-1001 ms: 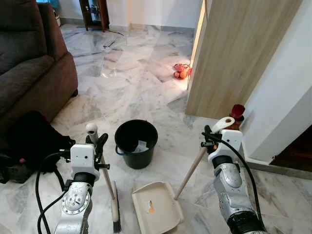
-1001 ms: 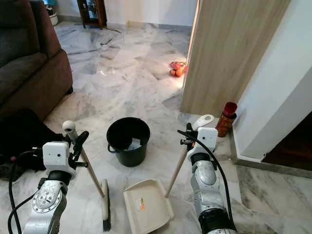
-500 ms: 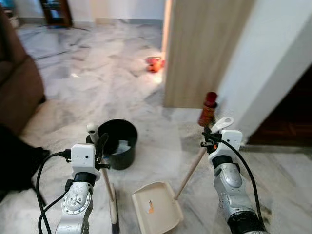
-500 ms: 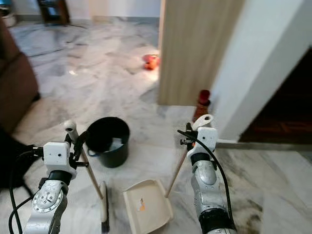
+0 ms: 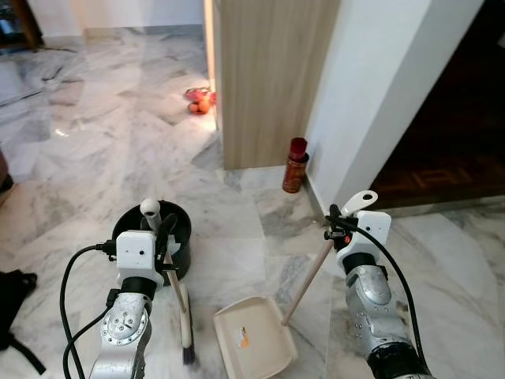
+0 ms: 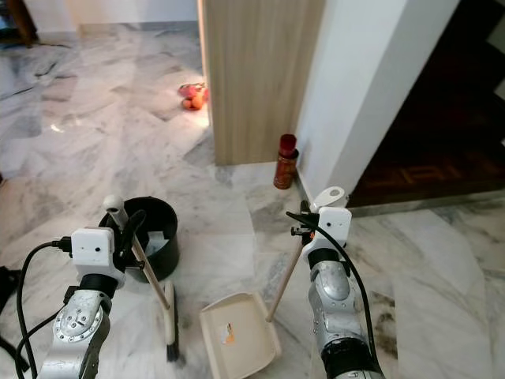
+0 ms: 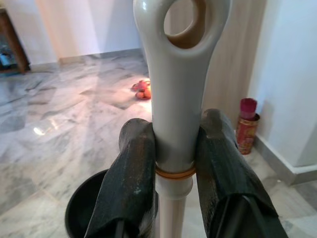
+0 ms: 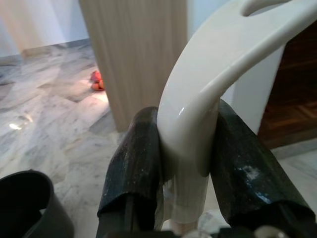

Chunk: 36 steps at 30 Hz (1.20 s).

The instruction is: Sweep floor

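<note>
The view has turned right; left gripper [image 7: 173, 163] clamps the broom [image 5: 186, 328], right gripper [image 8: 185, 148] clamps the dustpan [image 5: 252, 339]; the bucket [image 5: 126, 233] behind the broom risks tipping.

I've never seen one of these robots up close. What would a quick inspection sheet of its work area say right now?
Surface: marble floor, glossy.
Job's things: broom and dustpan on the floor side by side; black bucket behind the broom.
Clutter: red can by the white wall; small orange-red things near the wooden panel.
Grippers: left gripper shut on broom handle; right gripper shut on dustpan handle.
Cables: black cables loop along both arms.
Surroundings: wooden panel, dark staircase.
</note>
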Tool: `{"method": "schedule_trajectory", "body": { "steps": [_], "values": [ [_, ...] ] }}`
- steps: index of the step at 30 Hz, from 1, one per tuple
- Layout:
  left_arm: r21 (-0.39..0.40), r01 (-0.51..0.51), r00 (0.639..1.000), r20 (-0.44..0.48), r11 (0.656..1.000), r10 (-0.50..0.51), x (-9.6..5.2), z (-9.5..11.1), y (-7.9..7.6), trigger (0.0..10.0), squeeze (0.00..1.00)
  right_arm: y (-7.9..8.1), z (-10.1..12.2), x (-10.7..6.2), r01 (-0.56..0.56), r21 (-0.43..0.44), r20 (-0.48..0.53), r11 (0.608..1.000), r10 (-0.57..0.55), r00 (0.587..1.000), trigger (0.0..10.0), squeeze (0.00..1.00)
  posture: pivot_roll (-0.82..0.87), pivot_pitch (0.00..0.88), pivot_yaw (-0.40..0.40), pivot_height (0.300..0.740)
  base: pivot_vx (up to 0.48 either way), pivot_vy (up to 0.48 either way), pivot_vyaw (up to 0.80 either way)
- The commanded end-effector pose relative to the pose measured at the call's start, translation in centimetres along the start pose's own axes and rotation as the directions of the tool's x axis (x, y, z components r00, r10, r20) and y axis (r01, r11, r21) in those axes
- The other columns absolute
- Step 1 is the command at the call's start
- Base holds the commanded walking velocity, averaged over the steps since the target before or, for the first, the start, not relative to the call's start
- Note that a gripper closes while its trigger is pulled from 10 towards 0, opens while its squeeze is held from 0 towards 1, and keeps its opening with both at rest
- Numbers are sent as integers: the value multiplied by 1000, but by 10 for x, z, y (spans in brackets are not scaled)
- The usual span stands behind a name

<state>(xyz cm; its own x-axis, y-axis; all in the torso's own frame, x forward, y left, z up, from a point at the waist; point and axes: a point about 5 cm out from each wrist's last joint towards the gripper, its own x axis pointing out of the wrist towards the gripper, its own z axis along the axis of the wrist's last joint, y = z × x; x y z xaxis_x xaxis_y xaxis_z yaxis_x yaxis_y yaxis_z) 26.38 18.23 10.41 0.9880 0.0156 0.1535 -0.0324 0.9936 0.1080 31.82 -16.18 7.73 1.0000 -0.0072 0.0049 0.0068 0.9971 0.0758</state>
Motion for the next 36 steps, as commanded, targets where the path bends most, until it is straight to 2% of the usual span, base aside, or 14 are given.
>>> {"method": "schedule_trajectory", "body": {
  "steps": [1,8,10,17,24,36],
  "values": [
    [4,22,999,37,1000,-22,3,6,-4,10000,0,0,4,1,4,4,26,1000,-4,1000,10000,0,105,36,-32,740,0,0,-800],
    [7,25,999,42,1000,-25,5,7,-4,10000,0,0,6,2,-1,-19,35,1000,2,999,10000,0,107,41,-31,740,0,0,-800],
    [38,29,999,37,999,-30,5,6,-5,10000,0,1,6,2,-1,-16,36,1000,1,999,10000,0,107,41,-31,740,0,0,-800],
    [48,32,999,30,998,-33,5,5,-6,10000,0,2,5,1,-4,-20,32,1000,5,999,10000,0,114,52,-33,740,0,-406,-800],
    [49,11,999,30,999,-12,7,5,1,10000,0,2,6,3,-3,-23,36,1000,4,999,10000,0,114,56,-36,740,0,0,-800],
    [51,8,999,37,999,-9,10,6,2,10000,0,1,6,3,-1,-25,35,1000,2,999,10000,0,111,66,-36,740,0,0,-800]
  ]
}}
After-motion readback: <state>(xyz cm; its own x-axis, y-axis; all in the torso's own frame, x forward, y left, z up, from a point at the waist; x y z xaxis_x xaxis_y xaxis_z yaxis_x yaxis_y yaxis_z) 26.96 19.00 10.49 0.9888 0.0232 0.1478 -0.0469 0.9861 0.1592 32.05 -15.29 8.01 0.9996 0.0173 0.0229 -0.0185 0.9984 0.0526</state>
